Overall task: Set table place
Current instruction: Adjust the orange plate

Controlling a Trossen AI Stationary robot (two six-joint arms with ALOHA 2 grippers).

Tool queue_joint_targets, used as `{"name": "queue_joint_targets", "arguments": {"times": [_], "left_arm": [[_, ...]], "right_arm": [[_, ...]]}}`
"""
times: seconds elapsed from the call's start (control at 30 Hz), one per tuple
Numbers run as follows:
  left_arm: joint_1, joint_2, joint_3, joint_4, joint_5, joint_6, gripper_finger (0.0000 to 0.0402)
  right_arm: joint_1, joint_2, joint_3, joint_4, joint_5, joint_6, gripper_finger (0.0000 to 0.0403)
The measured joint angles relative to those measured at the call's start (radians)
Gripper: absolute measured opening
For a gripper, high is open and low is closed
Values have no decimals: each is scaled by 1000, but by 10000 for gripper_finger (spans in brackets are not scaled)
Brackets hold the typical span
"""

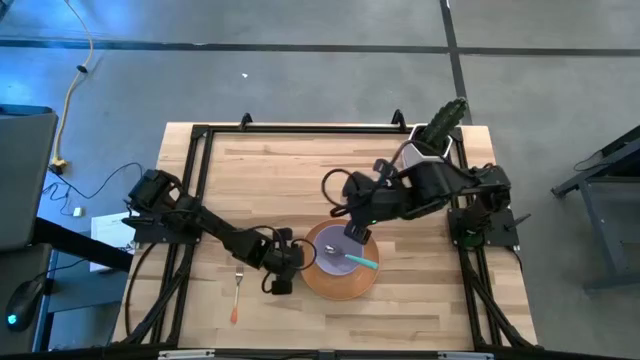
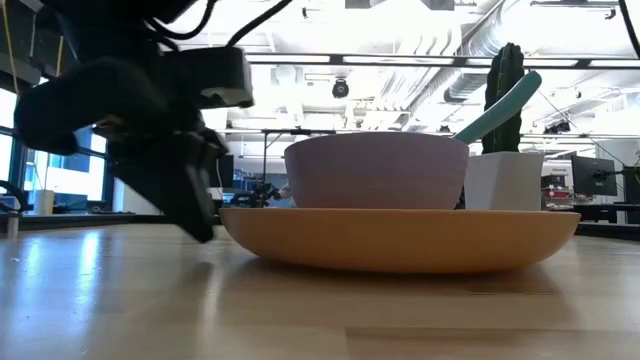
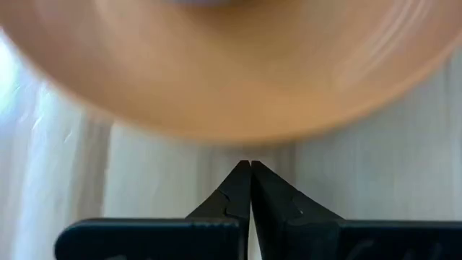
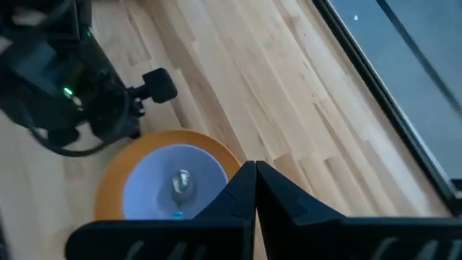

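The orange plate (image 1: 318, 280) lies on the wooden table (image 1: 420, 290) near its front edge. The lavender bowl (image 1: 335, 262) stands in the plate. The teal-handled spoon (image 1: 362, 263) lies in the bowl with its handle leaning over the rim. The orange-handled fork (image 1: 235, 298) lies flat on the table left of the plate. My left gripper (image 1: 297, 258) is shut and low at the plate's left rim (image 3: 238, 108). The left wrist view shows a strip of table between its tips (image 3: 250, 165) and the rim. My right gripper (image 1: 357, 233) is shut and empty above the bowl's far side (image 4: 255, 165).
A white pot with a cactus (image 1: 440, 128) stands at the table's far right corner and shows behind the plate in the low view (image 2: 505, 175). The black frame (image 1: 300, 130) edges the table. Bare wood lies between the plate and the far edge.
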State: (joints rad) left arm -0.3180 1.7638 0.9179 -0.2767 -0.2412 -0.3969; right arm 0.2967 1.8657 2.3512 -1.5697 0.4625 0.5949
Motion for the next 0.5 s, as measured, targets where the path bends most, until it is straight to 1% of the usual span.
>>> {"name": "queue_joint_targets", "arguments": {"times": [0.07, 0.13, 0.23, 0.3, 0.37, 0.43, 0.5], "left_arm": [[-3, -26, 1, -58, 1, -2, 0], [-13, -70, 0, -152, -6, -11, 0], [-20, -143, 0, -254, -60, -28, 0], [-20, -203, 0, -311, -91, -30, 0], [-10, -263, 2, -351, -124, -30, 0], [9, -318, 1, -392, -135, -31, 0], [35, -362, 0, -428, -145, -31, 0]], "right_arm": [[28, -40, -36, 0, 3, 77, 0], [76, -90, -102, 1, 25, 196, 0], [170, -187, -284, 0, 74, 454, 0], [238, -249, -445, -1, 65, 660, 0], [303, -286, -607, -2, -16, 868, 0], [362, -299, -755, 1, -139, 1060, 0], [423, -303, -874, 45, -232, 1196, 0]]}}
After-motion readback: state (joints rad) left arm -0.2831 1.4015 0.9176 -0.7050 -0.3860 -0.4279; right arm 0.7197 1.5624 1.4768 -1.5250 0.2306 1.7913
